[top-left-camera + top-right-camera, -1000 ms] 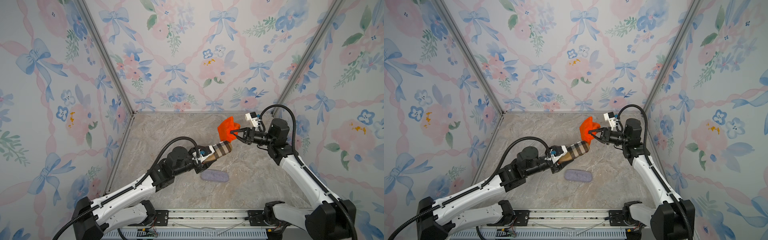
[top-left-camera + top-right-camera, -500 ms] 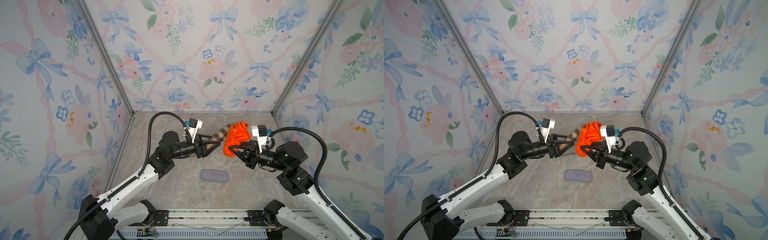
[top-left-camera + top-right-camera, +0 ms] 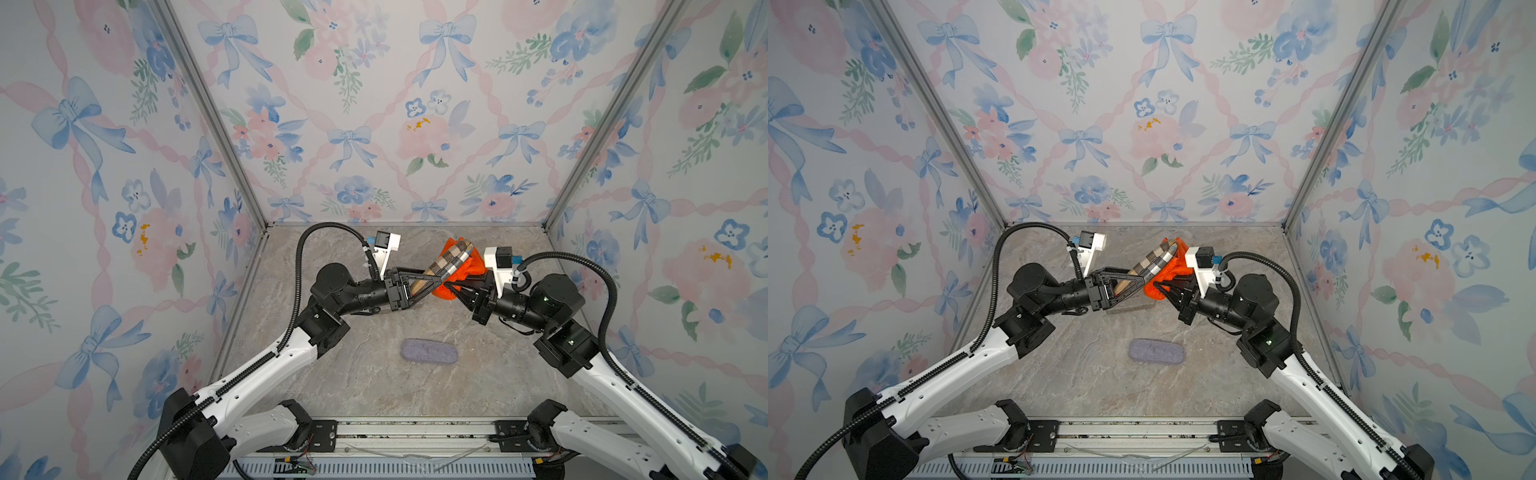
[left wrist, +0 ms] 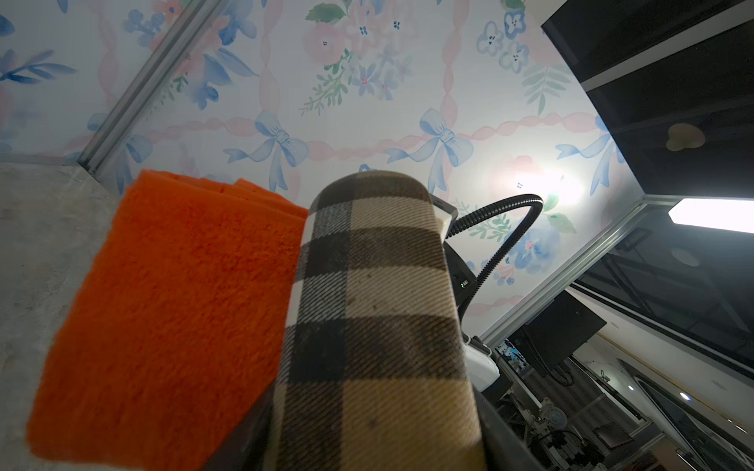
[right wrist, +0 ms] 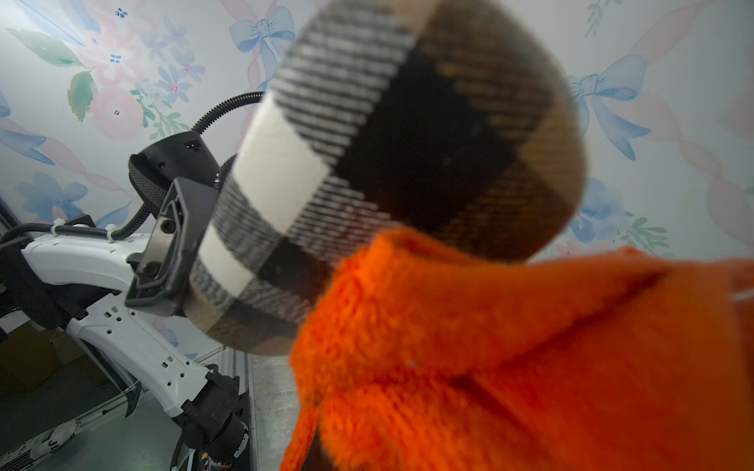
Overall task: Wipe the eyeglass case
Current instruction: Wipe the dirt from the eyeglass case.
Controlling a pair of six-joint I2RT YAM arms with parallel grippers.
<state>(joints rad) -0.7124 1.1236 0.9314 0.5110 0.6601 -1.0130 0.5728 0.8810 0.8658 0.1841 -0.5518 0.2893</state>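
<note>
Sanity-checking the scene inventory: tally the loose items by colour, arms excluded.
Plaid eyeglass case: 1
Orange cloth: 1
Lavender-grey pouch: 1
Total: 3

My left arm and right arm both reach up toward the case. My left gripper clamps its lower end; my right gripper, just beside it, pinches the cloth.

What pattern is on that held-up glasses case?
The eyeglass case is plaid: tan, brown and cream. Left wrist view shows it best.
</note>
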